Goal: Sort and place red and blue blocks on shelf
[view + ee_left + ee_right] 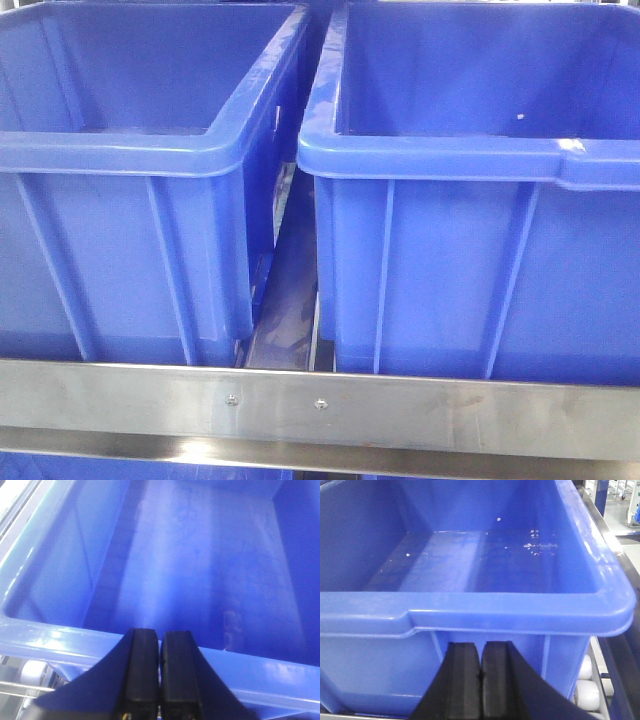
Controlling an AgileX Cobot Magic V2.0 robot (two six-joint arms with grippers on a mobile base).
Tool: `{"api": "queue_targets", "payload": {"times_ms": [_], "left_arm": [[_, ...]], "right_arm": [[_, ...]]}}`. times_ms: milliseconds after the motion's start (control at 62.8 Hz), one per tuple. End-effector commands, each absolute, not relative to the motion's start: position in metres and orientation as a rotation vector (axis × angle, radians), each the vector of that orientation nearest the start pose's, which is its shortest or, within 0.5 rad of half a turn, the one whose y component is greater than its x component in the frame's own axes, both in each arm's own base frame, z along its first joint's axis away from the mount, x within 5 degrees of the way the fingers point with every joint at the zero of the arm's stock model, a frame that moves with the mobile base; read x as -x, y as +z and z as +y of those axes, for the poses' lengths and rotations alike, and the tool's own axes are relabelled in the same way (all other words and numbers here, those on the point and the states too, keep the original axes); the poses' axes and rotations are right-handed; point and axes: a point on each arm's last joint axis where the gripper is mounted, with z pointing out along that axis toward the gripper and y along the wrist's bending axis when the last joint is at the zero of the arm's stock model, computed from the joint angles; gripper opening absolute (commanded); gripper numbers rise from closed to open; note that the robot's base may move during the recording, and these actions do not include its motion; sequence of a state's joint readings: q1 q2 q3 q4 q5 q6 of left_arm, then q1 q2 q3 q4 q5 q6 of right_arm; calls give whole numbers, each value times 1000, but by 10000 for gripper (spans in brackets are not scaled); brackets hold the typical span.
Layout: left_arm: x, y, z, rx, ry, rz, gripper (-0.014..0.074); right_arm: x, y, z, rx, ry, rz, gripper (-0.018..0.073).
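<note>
Two big blue crates sit side by side on the shelf (330,405). The left crate (120,150) and the right crate (480,150) almost touch at the top, with a thin gap between them. A shiny steel rail with two little screws runs along the front, just under them.

The left gripper (160,675) hangs over the near rim of a crate. Its two black fingers are pressed together and hold nothing. I can see down to the floor of that crate, and no block lies on the part that shows.

The right gripper (481,685) is lower, in front of the near wall of a crate. Its fingers are pressed together too, with nothing between them. The floor of this crate shows only some small white specks. White rollers (587,690) peek out beside the crate at the bottom right.

I cannot find the red block or the blue block in any view. So I cannot say that a block has been put away. I think the sorting is either not started or the blocks lie somewhere out of sight. Both hands are free to fetch one.
</note>
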State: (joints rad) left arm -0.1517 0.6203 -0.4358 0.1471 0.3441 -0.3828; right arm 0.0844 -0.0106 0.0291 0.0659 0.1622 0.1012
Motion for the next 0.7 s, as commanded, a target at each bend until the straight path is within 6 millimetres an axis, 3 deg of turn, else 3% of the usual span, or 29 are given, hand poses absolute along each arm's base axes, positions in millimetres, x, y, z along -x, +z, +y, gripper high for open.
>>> {"api": "queue_targets", "payload": {"times_ms": [0, 684], "left_arm": [[-129, 294, -16, 116, -235, 1907, 125], [-129, 294, -16, 116, -235, 1907, 125]], "right_arm": [[-55, 198, 5, -50, 181, 1556, 50], [-55, 198, 5, -50, 181, 1556, 50]]}}
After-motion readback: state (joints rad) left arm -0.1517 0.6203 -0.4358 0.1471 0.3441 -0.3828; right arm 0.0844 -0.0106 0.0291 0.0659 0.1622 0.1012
